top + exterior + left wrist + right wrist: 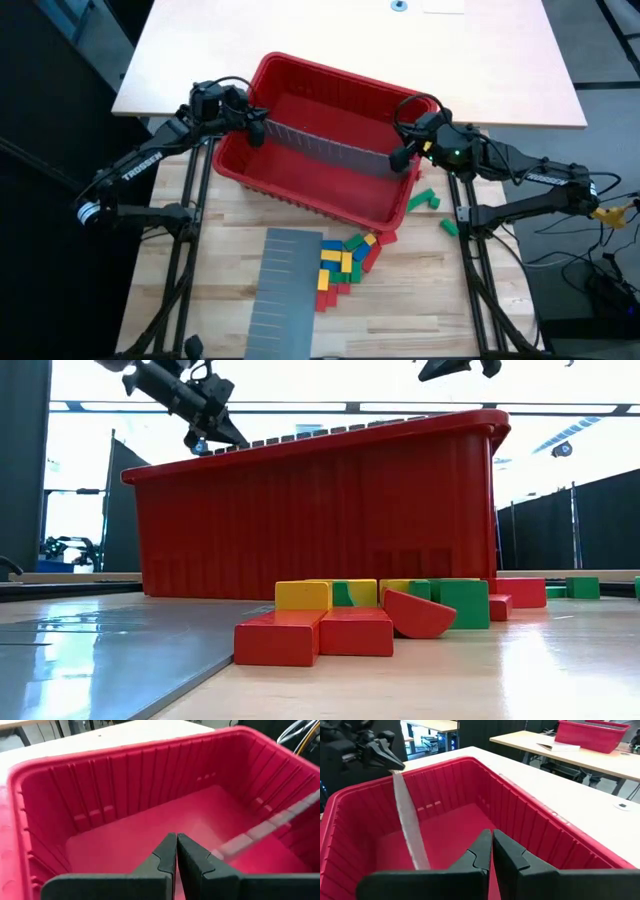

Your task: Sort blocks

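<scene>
A big red bin [330,74] stands at the table's middle. A long grey slotted panel [325,145] stands on edge across the inside of the bin, and its notched top edge [300,436] shows just above the rim. My left gripper [258,128] is shut on nothing near the panel's left end and my right gripper [400,158] on nothing near its right end. Red, yellow, green and blue blocks [345,262] lie in a loose heap on the table in front of the bin. Separate green blocks [426,200] lie by the bin's right corner. My left gripper has nothing between its two shut fingers near the panel's left end [396,770], reaching in over the bin's left wall. The panel stands on edge; whether its lower edge touches the bin floor cannot be told. My right gripper has nothing between its shut fingers near the panel's right end [388,156], reaching in over the bin's right wall.
A second grey slotted panel [285,295] lies flat on the table in front of the bin, left of the heap. One green block [447,227] lies near the table's right edge. A pale tabletop [350,30] stretches behind the bin.
</scene>
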Controlling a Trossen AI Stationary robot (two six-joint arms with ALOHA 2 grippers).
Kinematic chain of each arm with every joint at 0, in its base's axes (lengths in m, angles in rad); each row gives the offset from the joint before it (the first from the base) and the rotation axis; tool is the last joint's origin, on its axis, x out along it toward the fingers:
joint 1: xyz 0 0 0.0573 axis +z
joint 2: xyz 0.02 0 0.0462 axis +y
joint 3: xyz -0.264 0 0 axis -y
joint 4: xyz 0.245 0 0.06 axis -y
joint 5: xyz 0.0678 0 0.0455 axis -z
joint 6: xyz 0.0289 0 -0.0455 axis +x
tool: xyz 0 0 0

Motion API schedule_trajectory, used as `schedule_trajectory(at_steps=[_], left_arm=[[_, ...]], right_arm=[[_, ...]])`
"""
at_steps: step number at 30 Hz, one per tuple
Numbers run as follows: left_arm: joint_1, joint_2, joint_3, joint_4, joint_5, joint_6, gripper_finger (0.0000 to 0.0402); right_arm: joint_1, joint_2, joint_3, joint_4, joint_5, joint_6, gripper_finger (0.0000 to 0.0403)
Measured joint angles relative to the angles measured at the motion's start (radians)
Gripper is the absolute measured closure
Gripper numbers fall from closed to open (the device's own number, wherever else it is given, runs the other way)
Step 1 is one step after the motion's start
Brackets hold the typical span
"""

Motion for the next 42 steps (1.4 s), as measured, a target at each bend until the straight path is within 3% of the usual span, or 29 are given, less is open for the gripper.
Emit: schedule_trajectory(at_steps=[18, 24, 30, 35, 38, 42], left_arm=[[0.0, -0.033, 0.0, 0.149, 0.044, -0.052, 0.0402], [0.0, -0.061, 0.0, 0.172, 0.125, -0.065, 0.0402], [0.0, -0.096, 0.0, 0.168, 0.231, -0.065, 0.0402], [0.0, -0.13, 0.0, 0.155, 0.344, -0.065, 0.0402], [0.0, -0.156, 0.0, 0.114, 0.425, -0.077, 0.0402], [-0.012, -0.199, 0.0, -0.038, 0.456, -0.088, 0.0402]], right_arm=[[0.0, 0.0, 0.0, 0.0, -0.001, 0.002, 0.0403], [0.0, 0.0, 0.0, 0.004, -0.006, 0.018, 0.0403], [0.0, 0.0, 0.0, 0.077, -0.109, -0.006, 0.0403], [0.0, 0.0, 0.0, 0.113, -0.134, -0.015, 0.0403], [0.0, 0.0, 0.0, 0.121, -0.135, -0.016, 0.0403], [0.0, 0.0, 0.0, 0.121, -0.137, -0.016, 0.0403]])
